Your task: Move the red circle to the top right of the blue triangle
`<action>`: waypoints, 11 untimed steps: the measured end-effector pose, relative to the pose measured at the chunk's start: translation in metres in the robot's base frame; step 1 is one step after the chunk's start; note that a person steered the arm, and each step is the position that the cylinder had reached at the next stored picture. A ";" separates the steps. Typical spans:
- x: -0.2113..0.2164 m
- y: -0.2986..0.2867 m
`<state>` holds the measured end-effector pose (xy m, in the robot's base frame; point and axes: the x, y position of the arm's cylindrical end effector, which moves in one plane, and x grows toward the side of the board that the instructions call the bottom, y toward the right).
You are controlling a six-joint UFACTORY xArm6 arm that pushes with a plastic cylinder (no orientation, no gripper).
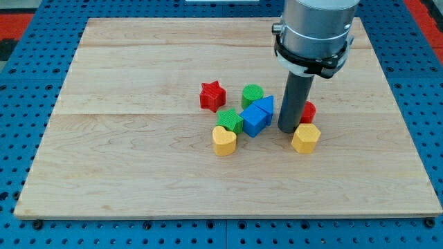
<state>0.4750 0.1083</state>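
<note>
The red circle [309, 111] lies right of the board's middle, mostly hidden behind my rod. My tip [288, 129] rests on the board at the red circle's left edge, between it and the blue blocks. The blue triangle [266, 105] sits just left of the rod, touching a blue cube [254, 120] at its lower left. The red circle is to the right of the blue triangle, at about the same height in the view.
A yellow hexagon [305, 137] lies just below the red circle. A green circle [252, 93], a red star [212, 95], a green block [229, 120] and a yellow heart [223, 140] cluster left of the blue blocks. The wooden board [138, 159] ends in blue pegboard.
</note>
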 end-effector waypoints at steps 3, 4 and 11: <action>-0.038 0.042; -0.020 0.054; -0.067 -0.004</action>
